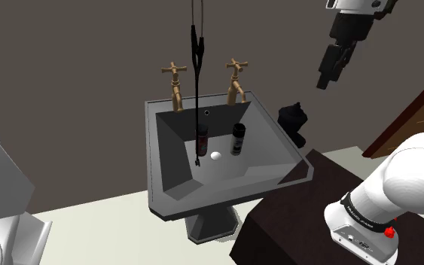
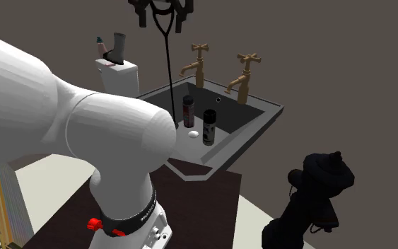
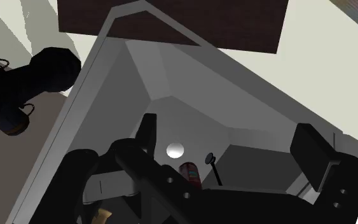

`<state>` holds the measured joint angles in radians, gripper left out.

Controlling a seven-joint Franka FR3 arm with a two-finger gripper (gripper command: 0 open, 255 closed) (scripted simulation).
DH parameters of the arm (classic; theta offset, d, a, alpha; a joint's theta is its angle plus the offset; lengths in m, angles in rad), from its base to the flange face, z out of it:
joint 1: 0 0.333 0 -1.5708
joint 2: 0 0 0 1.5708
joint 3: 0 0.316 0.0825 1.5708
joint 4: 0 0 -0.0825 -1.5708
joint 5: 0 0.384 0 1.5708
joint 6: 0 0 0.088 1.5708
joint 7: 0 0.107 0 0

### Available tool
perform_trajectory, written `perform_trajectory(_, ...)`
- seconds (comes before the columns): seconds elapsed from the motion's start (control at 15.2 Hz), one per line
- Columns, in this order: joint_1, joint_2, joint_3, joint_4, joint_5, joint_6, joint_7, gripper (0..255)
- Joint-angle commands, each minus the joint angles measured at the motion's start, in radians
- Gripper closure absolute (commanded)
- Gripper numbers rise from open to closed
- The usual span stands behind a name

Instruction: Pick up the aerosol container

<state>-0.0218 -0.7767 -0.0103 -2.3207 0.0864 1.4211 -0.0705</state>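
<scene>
Grey sink against a dim wall. Two cans stand in its basin; the aerosol, judged to be the red-marked one, is just beside the drain. End effector high off the sink's corner, fingers apart, empty. Step: approach. Next: descend inside the basin walls, clear of hanging rod and black can.

in the sink, a thin black hanging thing covers part of the can with red on it, and its top runs off the picture. the words on the other can are too small to read. in the wrist view, the gripper hides most of the red can. the black lump beside the sink is too dark to name.
</scene>
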Motion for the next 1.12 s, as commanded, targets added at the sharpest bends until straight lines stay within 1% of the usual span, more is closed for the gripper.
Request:
perform_trajectory(0.0,0.000,0.000,0.000,0.000,0.000,0.000,0.000,0)
perform_trajectory(0.26,-0.003,0.058,-0.003,-0.079,-0.012,0.146,-0.024,0)
perform_trajectory(0.53,-0.006,0.142,-0.008,-0.137,-0.023,0.296,-0.045,0)
perform_trajectory(0.79,-0.009,0.248,-0.013,-0.171,-0.032,0.446,-0.065,0)
perform_trajectory(1.06,-0.011,0.376,-0.019,-0.180,-0.039,0.592,-0.083,0)
